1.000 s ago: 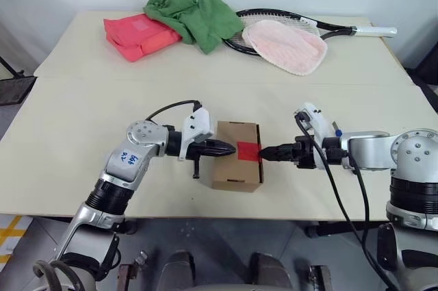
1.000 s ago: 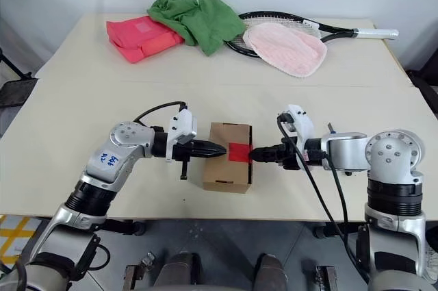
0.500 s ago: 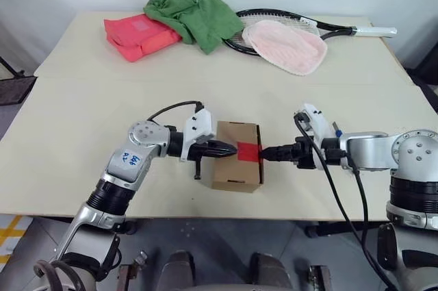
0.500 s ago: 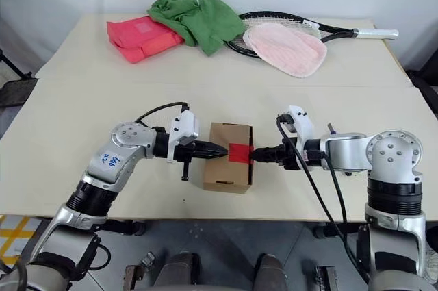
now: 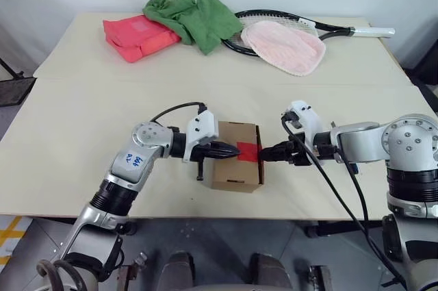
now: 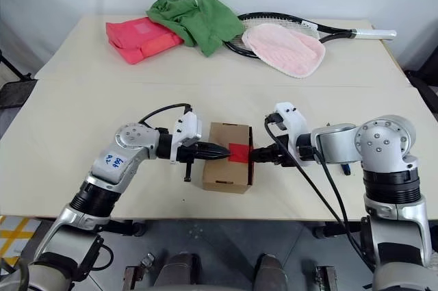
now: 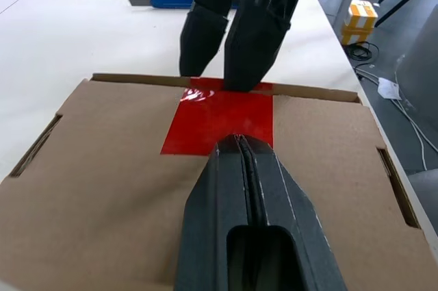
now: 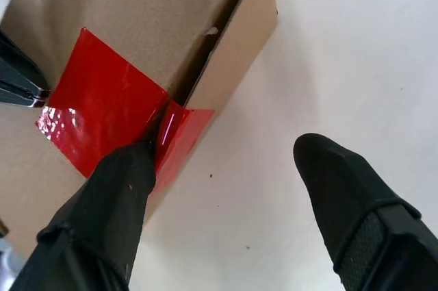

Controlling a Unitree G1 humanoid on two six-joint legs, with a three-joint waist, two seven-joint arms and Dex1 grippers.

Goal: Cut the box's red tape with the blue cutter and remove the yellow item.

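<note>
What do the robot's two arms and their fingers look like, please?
Both arms are silver-grey metal with round joint housings and black collars. Each ends in a white wrist block fed by a black cable and two tapered black fingers: left gripper, right gripper. The left arm bears a white sticker with blue handwriting.

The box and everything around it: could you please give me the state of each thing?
box: closed, flap no longer taped shut.
red tape: cut along the flap edge.
blue cutter: lying on the table, unheld.
left claw: shut, tip on the box top.
right claw: open, one finger at the tape.
</note>
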